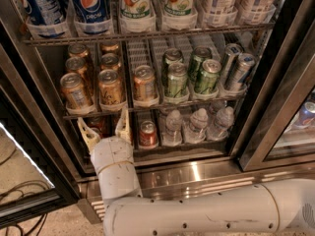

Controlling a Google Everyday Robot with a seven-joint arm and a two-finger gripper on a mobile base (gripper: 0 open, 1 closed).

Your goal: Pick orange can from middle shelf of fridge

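Light: it was warm and fairly even inside the fridge [268, 127].
Glare: a bright spot lay on the base [193, 172]; a white strip shone along the door edge [29, 162].
Gripper [106, 130]: it was pale and well lit, fingers apart, just under the middle shelf [147, 107], before a darker space.

My tool [106, 131], spread open, sat below the middle shelf [158, 47]. Its rail [147, 107] and packed orange cans [109, 86] blocked the way above.
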